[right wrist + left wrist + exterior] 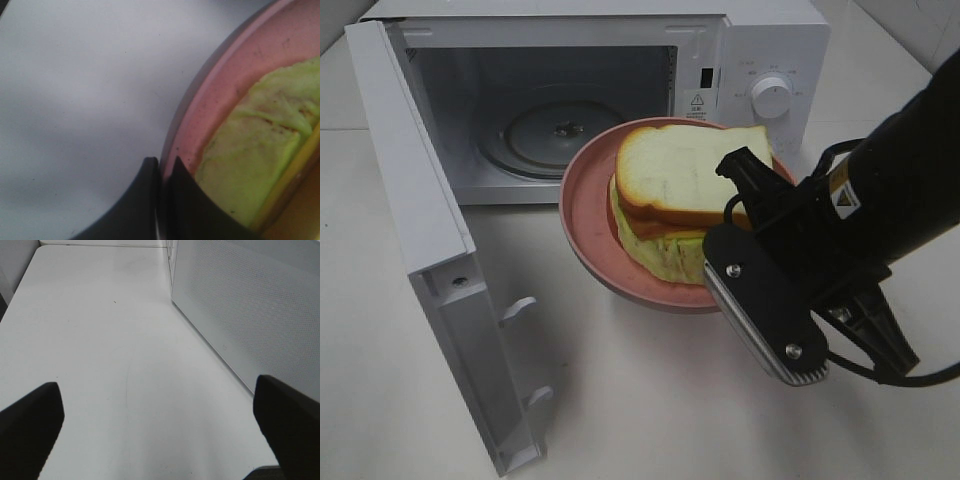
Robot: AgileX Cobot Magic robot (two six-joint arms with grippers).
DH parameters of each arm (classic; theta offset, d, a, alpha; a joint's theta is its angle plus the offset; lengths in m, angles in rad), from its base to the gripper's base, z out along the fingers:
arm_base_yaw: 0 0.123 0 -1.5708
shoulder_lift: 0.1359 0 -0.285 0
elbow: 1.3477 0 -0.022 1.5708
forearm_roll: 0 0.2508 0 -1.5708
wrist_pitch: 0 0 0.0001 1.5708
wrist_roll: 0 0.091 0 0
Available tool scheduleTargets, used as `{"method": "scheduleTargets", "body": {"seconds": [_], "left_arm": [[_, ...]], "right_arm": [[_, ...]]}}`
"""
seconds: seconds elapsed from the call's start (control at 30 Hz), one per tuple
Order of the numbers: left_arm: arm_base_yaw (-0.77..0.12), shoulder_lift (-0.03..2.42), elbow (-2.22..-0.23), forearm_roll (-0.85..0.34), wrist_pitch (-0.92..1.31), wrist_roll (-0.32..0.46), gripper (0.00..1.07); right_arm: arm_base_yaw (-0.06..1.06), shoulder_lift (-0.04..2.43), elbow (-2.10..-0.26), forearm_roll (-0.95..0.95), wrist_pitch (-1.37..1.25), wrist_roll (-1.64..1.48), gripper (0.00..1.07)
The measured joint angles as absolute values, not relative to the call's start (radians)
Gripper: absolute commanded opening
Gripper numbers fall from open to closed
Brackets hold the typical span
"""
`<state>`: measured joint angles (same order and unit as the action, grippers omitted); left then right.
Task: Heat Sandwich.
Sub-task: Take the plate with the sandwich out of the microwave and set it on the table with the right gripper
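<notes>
While the right gripper (161, 172) pinches the pink plate's (220, 75) rim, the sandwich (685, 200) lies on it: white bread, tan crust, yellow-green filling. Left gripper (160, 432) stands spread wide over the table (100, 340).

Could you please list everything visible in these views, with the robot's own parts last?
microwave: one, white, back of the table, door swung open, glass turntable inside.
plate: one, pink, in front of the open cavity, its rim pinched by the right hand.
sandwich: one, white bread over yellow-green filling, on the plate.
table: one, white.
left hand: one, black, open, over bare table beside the door.
right hand: one, black, shut on the plate rim.
</notes>
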<state>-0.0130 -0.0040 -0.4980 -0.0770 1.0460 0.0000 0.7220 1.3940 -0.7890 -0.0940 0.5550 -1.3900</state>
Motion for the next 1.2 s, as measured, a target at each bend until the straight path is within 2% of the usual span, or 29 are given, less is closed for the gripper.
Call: {"method": "scheduleTargets", "body": {"seconds": [0.57, 1.2], "left_arm": [[-0.013, -0.004, -0.498, -0.077, 1.046, 0.0, 0.98], [-0.013, -0.004, -0.498, -0.077, 1.046, 0.0, 0.98]], "right_arm": [[0.722, 1.224, -0.733, -0.202, 0.799, -1.088, 0.0], [0.722, 1.185, -0.733, -0.311, 0.921, -0.415, 0.0]]}}
